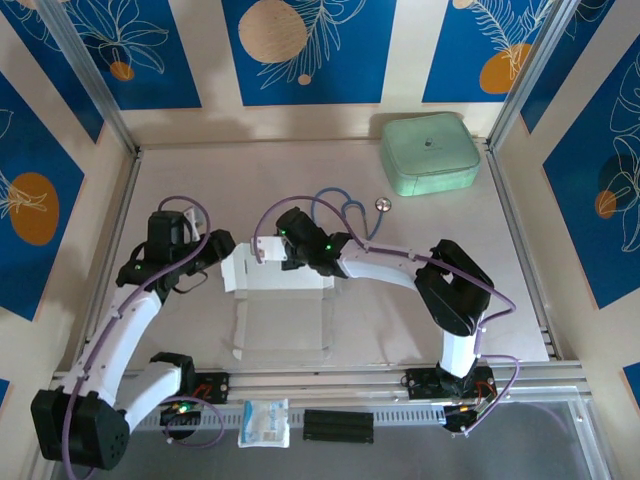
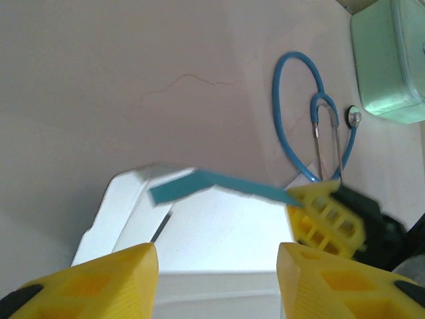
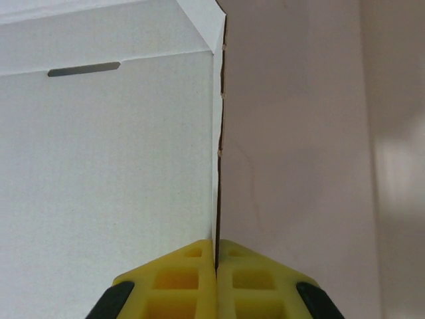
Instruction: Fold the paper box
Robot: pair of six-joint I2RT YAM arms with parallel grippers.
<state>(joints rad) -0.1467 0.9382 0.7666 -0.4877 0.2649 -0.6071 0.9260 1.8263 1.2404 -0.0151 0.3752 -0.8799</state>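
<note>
On the table [image 1: 385, 325] the paper box [image 1: 285, 300] lies centrally, mostly flat, far side lifted. The right gripper [image 3: 217, 251] is clamped tight on a thin flap edge [image 3: 216, 166]; the left gripper [image 2: 217, 266] stands apart, holding nothing. Pulling hard risks tearing that card or dragging the sheet.

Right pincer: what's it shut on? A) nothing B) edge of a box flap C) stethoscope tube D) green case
B: the right pincer is shut with a thin card edge of the box clamped in it.
</note>
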